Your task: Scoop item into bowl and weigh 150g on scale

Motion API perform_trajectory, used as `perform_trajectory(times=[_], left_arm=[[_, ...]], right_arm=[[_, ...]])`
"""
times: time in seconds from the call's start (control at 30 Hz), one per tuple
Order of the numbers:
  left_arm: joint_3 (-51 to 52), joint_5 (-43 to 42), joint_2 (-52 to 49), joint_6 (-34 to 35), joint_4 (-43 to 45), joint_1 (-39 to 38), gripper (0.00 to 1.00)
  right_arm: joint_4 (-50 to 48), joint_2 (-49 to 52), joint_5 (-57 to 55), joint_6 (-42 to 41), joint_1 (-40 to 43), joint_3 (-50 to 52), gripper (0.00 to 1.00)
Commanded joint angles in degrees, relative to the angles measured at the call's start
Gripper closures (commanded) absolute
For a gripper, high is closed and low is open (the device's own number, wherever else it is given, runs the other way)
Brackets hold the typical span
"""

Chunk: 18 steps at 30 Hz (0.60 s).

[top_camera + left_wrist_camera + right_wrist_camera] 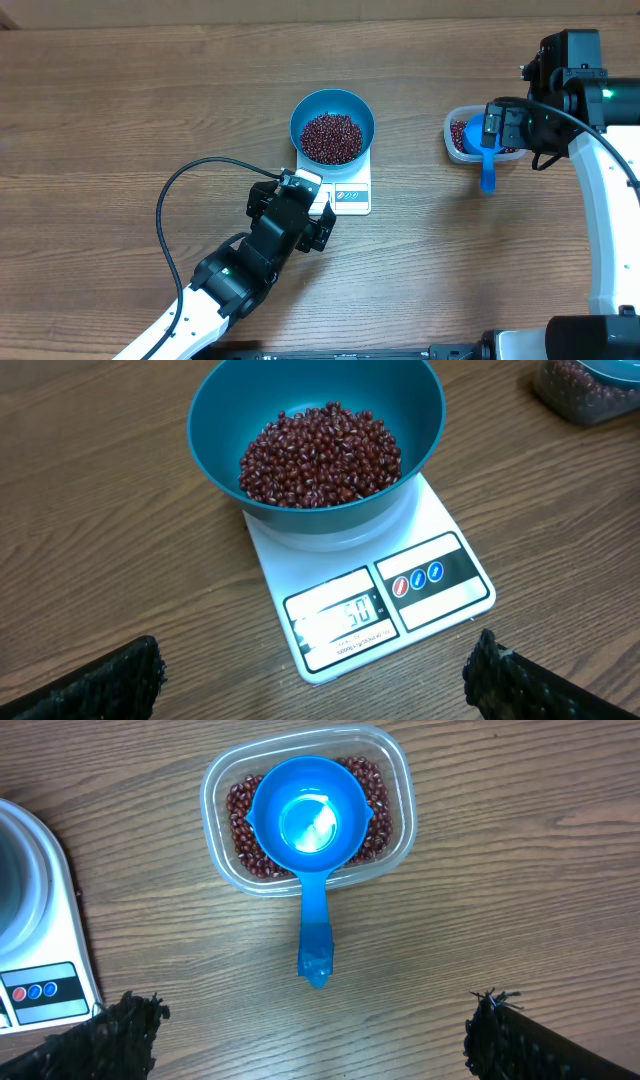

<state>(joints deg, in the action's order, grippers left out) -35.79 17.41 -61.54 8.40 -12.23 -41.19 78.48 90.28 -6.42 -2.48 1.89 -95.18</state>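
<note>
Blue bowl (297, 118) of beans (332, 138) is sitting on the white scale (350, 195) on the bench (120, 100). I am seeing my left end effector (315, 682) hovering wide open and empty beside the scale, my right end effector (320, 1038) likewise over the scoop (310, 820) in the tub (395, 780).

A blue bowl (212, 422) heaped with dark red-brown beans (320, 455) sits on the far part of the white scale (432, 510), whose lit display (340, 622) faces near, on the wooden desk (100, 540), while the left claw (317, 650) gapes wide and empty at the near edge.
</note>
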Motion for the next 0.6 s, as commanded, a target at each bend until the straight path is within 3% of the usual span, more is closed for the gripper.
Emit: perform_trajectory(times=[0.0,0.57], left_arm=[[0.46,1.01,-0.33,-1.09,0.04,0.35,0.01],[0.46,0.94,-5.01,-1.07,0.09,0.35,0.0]], right_arm=[[-0.35,-0.59,-0.33,1.05,0.07,-1.22,0.0],[-0.35,-0.59,-0.33,1.05,0.07,-1.22,0.0]])
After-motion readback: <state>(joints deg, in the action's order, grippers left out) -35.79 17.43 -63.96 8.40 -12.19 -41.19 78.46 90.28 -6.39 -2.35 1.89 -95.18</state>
